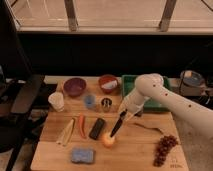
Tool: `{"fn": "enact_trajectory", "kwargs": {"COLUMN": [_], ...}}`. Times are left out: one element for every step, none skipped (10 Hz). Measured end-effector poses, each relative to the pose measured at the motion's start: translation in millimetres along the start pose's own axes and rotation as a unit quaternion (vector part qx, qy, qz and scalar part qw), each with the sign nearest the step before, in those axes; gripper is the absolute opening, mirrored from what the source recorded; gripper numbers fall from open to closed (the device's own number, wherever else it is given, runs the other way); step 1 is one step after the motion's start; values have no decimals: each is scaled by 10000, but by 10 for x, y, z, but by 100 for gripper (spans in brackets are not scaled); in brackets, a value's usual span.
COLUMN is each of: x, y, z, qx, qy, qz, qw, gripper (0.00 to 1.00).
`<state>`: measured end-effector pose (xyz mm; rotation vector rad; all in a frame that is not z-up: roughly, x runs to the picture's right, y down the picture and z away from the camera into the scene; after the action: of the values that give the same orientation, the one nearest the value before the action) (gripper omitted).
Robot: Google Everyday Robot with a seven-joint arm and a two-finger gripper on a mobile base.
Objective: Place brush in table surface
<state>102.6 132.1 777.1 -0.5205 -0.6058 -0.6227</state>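
My gripper (125, 114), at frame centre, appears clamped on the brush (118, 125), holding it tilted, lower end just above the table surface (135, 150) beside an orange fruit (108, 140), after lifting it.

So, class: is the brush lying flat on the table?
No: the brush hangs tilted from the gripper above the table, its lower end by the orange fruit.

Hand (125, 114) blurred around brush (117, 125) top.
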Motion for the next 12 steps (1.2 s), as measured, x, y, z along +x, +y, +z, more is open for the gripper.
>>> {"fn": "enact_trajectory", "kwargs": {"x": [92, 152, 207, 252, 291, 298, 295, 292, 275, 245, 237, 242], "y": [-103, -178, -188, -152, -141, -143, -121, -93, -57, -21, 9, 66], "z": [-33, -11, 63, 152, 254, 322, 354, 354, 376, 410, 440, 516], "qx": [-27, -99, -185, -248, -264, -269, -259, -244, -256, -278, -287, -291], "qy": [137, 199, 226, 240, 271, 330, 379, 403, 401, 388, 360, 288], "qz": [103, 262, 624, 1066, 1636, 2113, 2462, 2620, 2706, 2757, 2781, 2815], "qw": [9998, 9994, 9976, 9937, 9858, 9765, 9681, 9639, 9615, 9601, 9594, 9587], "gripper": [0, 0, 0, 0, 0, 0, 0, 0, 0, 0, 1, 10]}}
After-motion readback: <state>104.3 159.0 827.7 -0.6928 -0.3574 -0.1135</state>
